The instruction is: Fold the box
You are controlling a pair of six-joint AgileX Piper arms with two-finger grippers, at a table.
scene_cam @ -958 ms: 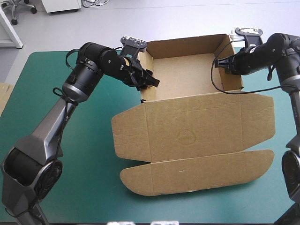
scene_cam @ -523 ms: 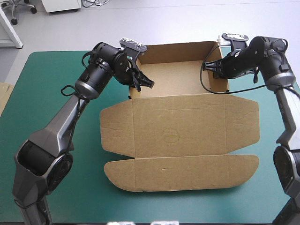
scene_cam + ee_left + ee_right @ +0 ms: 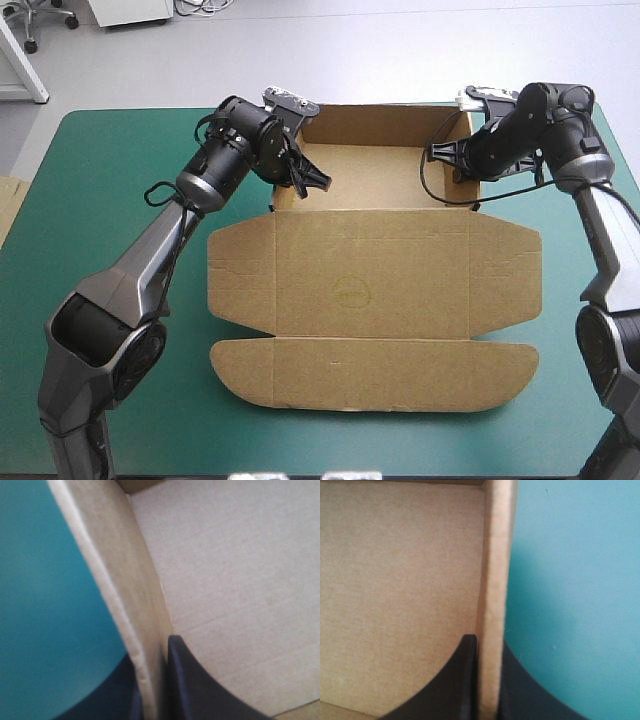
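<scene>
Box (image 3: 372, 178) at the far middle of the teal-green counter (image 3: 100, 180), as an open tray: walls up at the far side, lid (image 3: 370, 290) and front flap flat toward the near edge.

Left hand (image 3: 308, 180) narrow, pinched on the left wall (image 3: 125, 580) close to its near corner. One of the black fingers (image 3: 192, 685) inside the tray, the other outside, board between. Right hand (image 3: 447, 160) narrow too, pinched on the right wall (image 3: 495, 555) the same way, one finger each side. Both holding board, neither free.

Risks, as judgement only:
- Crease or tear in a wall if pulled outward or twisted; thin board, gripped only at the top edge.
- Slip off the edge; hold looks shallow on both sides.
- Skewed tray or popped tucks if one side moves ahead of the other.
- Lid dragging and catching on the cover if the tray is slid or lifted.
</scene>
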